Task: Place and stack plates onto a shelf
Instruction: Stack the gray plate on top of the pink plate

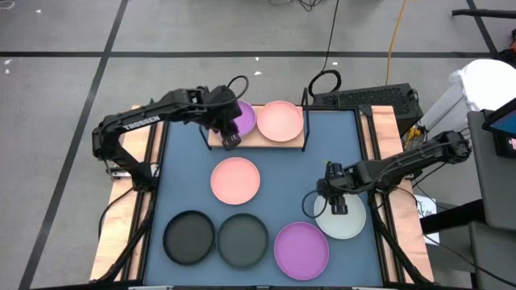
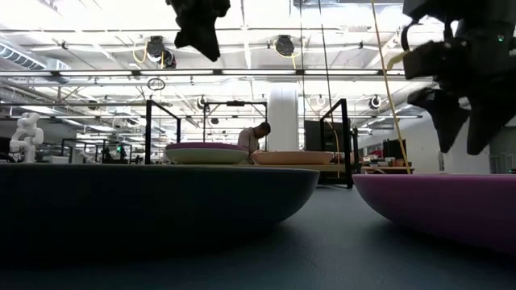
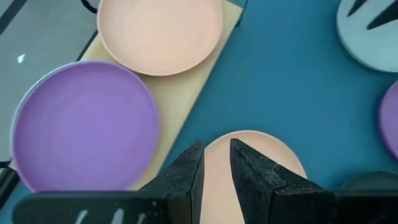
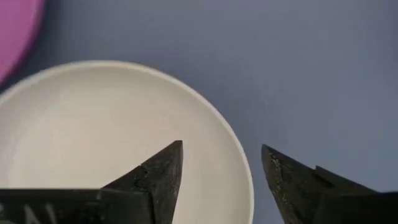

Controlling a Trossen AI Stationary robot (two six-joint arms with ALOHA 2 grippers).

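Observation:
The wooden shelf (image 1: 256,138) stands at the mat's far edge and bears a purple plate (image 1: 244,118) and a pink plate (image 1: 280,121) side by side. On the blue mat lie a pink plate (image 1: 235,180), two dark grey plates (image 1: 189,237) (image 1: 242,239), a purple plate (image 1: 301,250) and a whitish plate (image 1: 343,221). A pale mint green plate shows under the purple plate on the shelf. My left gripper (image 1: 230,139) (image 3: 216,163) hangs empty over the shelf's near edge, its fingers a narrow gap apart. My right gripper (image 1: 334,205) (image 4: 221,165) is open above the whitish plate's rim (image 4: 239,162), one finger over the plate, one over the mat.
Black wire posts (image 2: 345,141) frame the shelf. A dark keyboard-like device (image 1: 367,98) and cables lie beyond the mat's far right corner. Bare mat (image 1: 339,149) lies between the shelf and the right arm. A person (image 2: 258,137) shows far off in the room.

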